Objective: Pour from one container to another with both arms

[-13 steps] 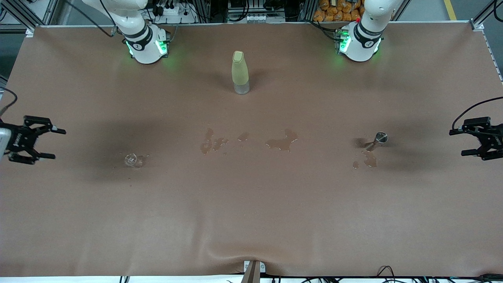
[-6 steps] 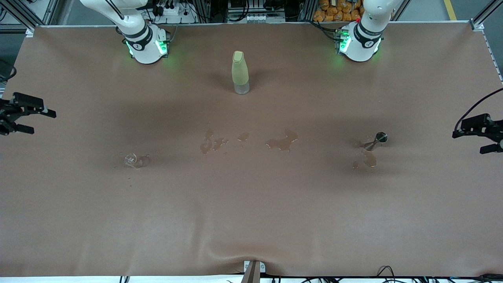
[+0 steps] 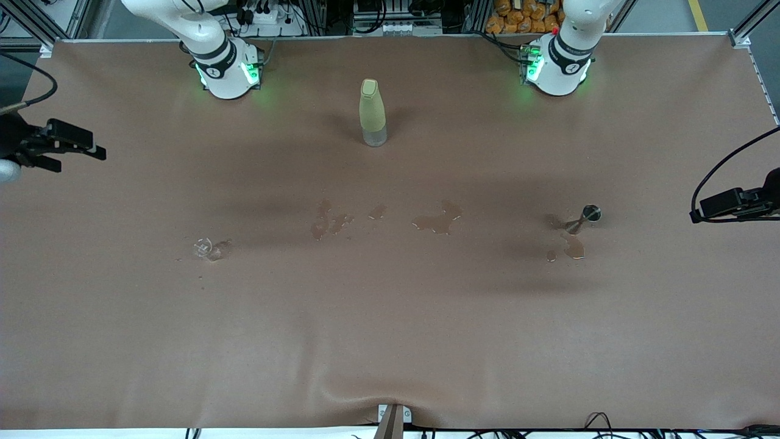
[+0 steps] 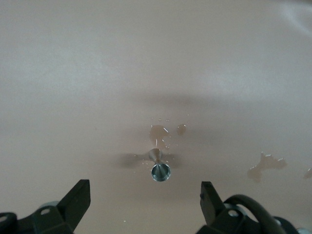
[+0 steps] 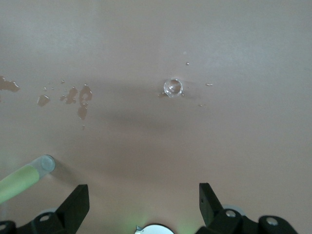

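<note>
The tiny clear glass cup [image 3: 204,248] stands on the brown table toward the right arm's end, also seen as the glass cup [image 5: 173,87] in the right wrist view. The grey stemmed cup [image 3: 589,213] stands toward the left arm's end, beside a small puddle; its round bowl [image 4: 160,172] faces the left wrist camera. My right gripper [image 3: 82,160] hangs open and empty over the table's edge at its own end, well away from the glass cup. My left gripper [image 3: 701,210] hangs open and empty over the table's edge at its own end, apart from the stemmed cup. Both wrist views show jaws spread wide around nothing: left gripper [image 4: 144,202], right gripper [image 5: 144,204].
A tall yellow-green bottle [image 3: 372,113] stands upright mid-table between the two bases, farther from the front camera than both cups. Wet puddles [image 3: 436,221] lie across the middle of the table, with another puddle [image 3: 573,247] by the stemmed cup. The cloth is rumpled at the near edge.
Both grippers have drawn back from the cups and risen, the right one moving toward the bases' side, the left one turning edge-on. The cups and bottle have not moved.
</note>
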